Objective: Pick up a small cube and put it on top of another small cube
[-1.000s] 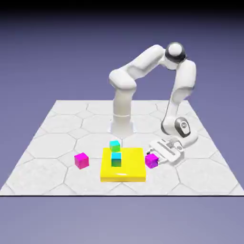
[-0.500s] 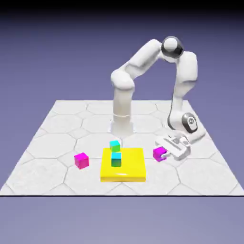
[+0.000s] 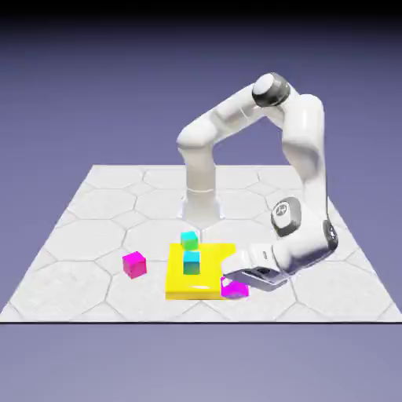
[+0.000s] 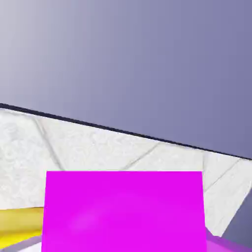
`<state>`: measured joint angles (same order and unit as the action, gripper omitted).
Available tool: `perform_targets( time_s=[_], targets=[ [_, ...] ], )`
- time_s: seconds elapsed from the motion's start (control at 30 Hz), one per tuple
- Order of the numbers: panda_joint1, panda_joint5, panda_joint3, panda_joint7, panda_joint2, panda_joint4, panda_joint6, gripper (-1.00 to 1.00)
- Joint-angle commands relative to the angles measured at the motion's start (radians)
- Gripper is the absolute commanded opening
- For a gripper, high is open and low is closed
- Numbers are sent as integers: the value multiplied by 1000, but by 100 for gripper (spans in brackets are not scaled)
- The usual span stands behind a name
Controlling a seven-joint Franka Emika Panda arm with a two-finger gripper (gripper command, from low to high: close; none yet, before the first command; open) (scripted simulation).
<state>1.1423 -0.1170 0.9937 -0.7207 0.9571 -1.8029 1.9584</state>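
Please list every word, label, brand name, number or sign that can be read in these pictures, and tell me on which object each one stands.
No readable text in either view.
Arm: a small round mark on the grey wrist cap, too small to read.
Violet-magenta cube in the hand: plain faces.
Hot-pink cube, cyan-green cubes, yellow slab, table: unmarked.

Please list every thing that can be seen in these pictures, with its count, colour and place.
small cube: one, violet-tinged magenta, held in the shut fingers by the slab's near corner at the exterior view's right; fills the hand view's bottom
pink cube: one, hot pink, on the table left of the slab
cyan-green cubes: two, one on the slab, one at its far edge
slab: one, yellow, flat
table: one, white hexagon tiles
arm: one, white
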Motion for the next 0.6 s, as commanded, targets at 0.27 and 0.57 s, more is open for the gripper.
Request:
perform_targets(
  time_s=[0.27, 0.57],
  targets=[
    [-326, -89, -163, -65, -15, 119, -225, -100],
    [-652, -158, -351, -119, -37, 224, -465, -100]
  ],
)
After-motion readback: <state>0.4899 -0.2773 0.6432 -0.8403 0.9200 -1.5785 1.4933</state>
